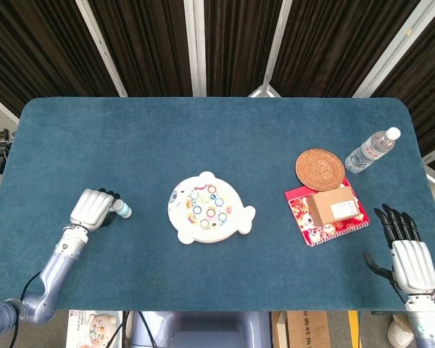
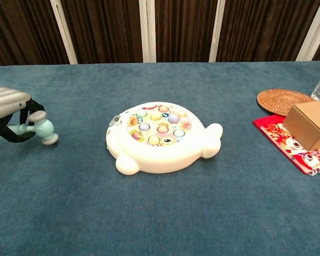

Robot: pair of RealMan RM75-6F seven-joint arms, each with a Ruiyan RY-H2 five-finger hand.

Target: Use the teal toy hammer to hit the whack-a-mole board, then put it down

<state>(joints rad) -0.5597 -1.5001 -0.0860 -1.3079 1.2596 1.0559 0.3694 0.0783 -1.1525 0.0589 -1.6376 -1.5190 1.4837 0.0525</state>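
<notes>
2 hands were in view. Left hand [image 1: 91,209] sat at the lower left of the head frame, fingers curled around the handle of the teal toy hammer [image 2: 42,129]; the hammer head stuck out to the right of the fist, just above or on the blue table [image 1: 203,138], contact unclear. Whack-a-mole board [image 1: 209,208] lay at frame centre, well apart from the hammer. Right hand [image 1: 406,250] rested at the lower right edge, fingers spread and straight, holding nothing. Right of centre: woven coaster [image 1: 320,168], cardboard box [image 1: 336,207] on a red booklet [image 1: 303,217], water bottle [image 1: 371,151] standing near the right edge.
</notes>
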